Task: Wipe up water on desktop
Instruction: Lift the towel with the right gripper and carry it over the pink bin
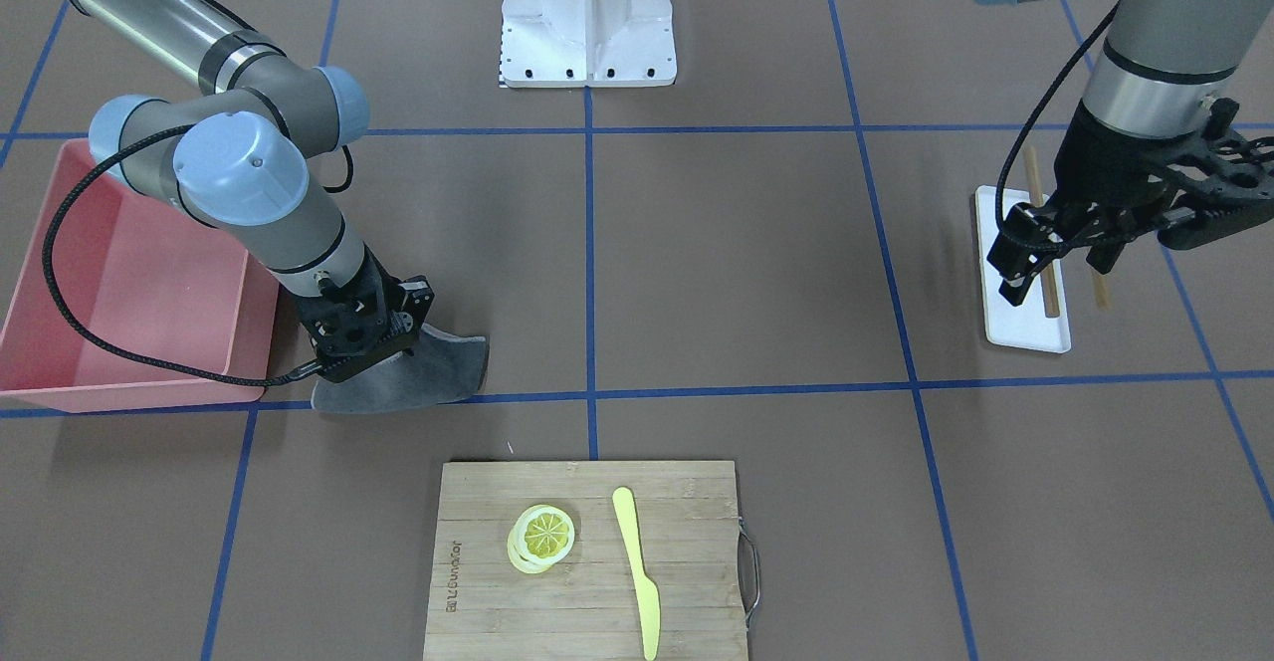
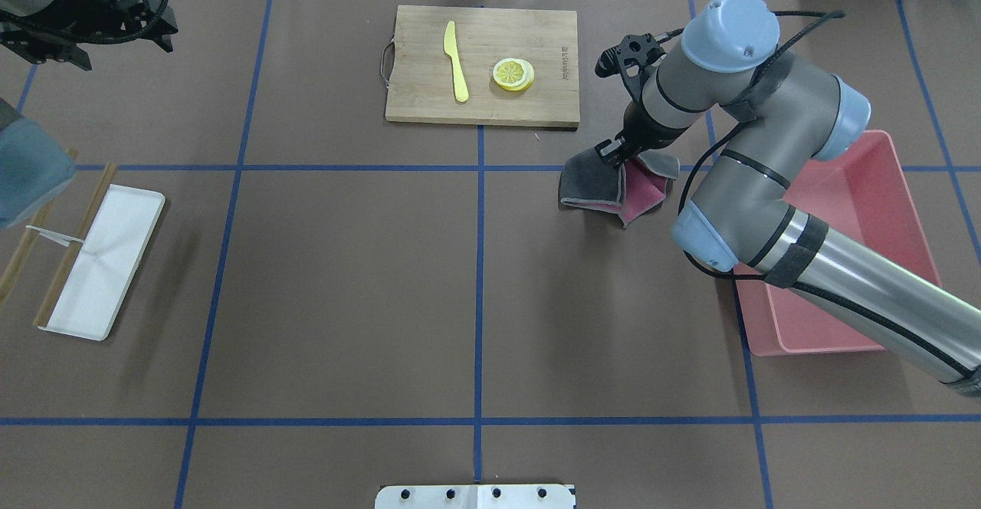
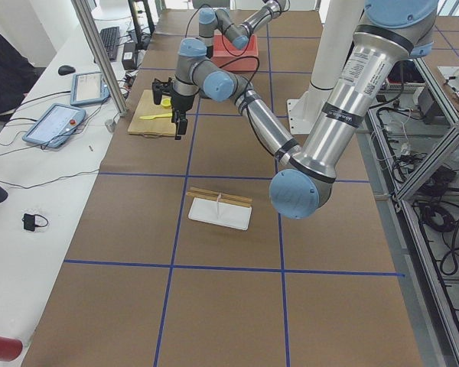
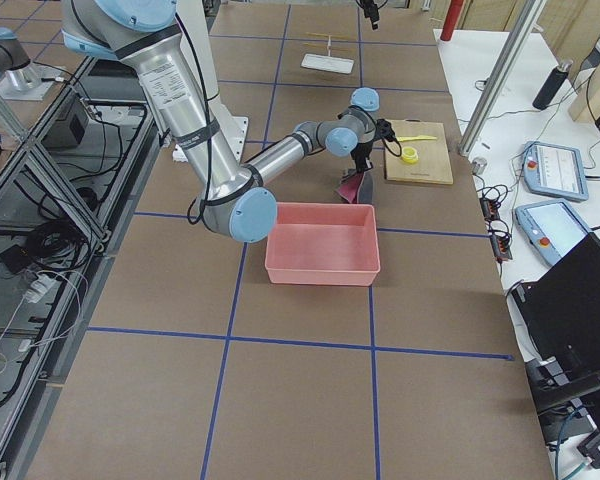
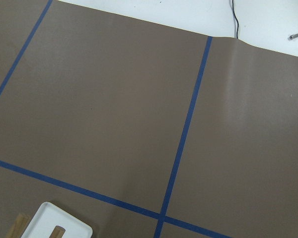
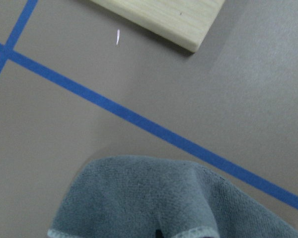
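Observation:
The desktop [image 2: 345, 279] is a brown tabletop crossed by blue tape lines; I see no water on it. My right gripper [image 2: 615, 153] is shut on a grey cloth with a pink underside [image 2: 605, 185]. The cloth drapes down onto the desktop beside a blue tape line, between the cutting board and the pink bin. It shows in the front view [image 1: 438, 372] under that gripper [image 1: 370, 350], and in the right wrist view [image 6: 154, 198]. My left gripper [image 1: 1057, 261] is open and empty, held above the white tray.
A pink bin [image 2: 843, 187] stands close behind the right arm. A bamboo cutting board [image 2: 490, 106] holds lemon slices [image 2: 513, 73] and a yellow knife [image 2: 457, 60]. A white tray [image 2: 107, 264] with wooden chopsticks [image 2: 73, 244] lies at the left. The robot base [image 1: 587, 19] is at mid-table.

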`<state>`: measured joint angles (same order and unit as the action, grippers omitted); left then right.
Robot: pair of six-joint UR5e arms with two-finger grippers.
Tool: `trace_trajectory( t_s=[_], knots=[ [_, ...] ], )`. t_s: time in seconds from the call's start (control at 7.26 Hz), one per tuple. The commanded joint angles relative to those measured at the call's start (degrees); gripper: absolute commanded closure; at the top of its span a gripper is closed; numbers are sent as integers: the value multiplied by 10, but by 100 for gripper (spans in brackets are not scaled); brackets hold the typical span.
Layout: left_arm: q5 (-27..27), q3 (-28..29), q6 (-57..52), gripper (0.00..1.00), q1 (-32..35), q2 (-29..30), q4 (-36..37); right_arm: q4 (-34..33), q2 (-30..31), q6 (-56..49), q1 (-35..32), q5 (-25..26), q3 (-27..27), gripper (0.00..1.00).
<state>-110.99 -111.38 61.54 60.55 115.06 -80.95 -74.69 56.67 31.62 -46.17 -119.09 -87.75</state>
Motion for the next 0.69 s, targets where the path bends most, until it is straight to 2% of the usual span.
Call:
trace_trajectory(
  t_s=[0.0,0.14,0.55],
  knots=[
    [0,0,1,2,0,-3,0,-4,-8,-1,-43,-5,-49,100],
    [0,0,1,2,0,-4,-1,-10,-6,1,-66,-32,-82,100],
    [-3,-7,8,2,0,-3,0,-11,16,2,-221,-223,-118,100]
  ],
)
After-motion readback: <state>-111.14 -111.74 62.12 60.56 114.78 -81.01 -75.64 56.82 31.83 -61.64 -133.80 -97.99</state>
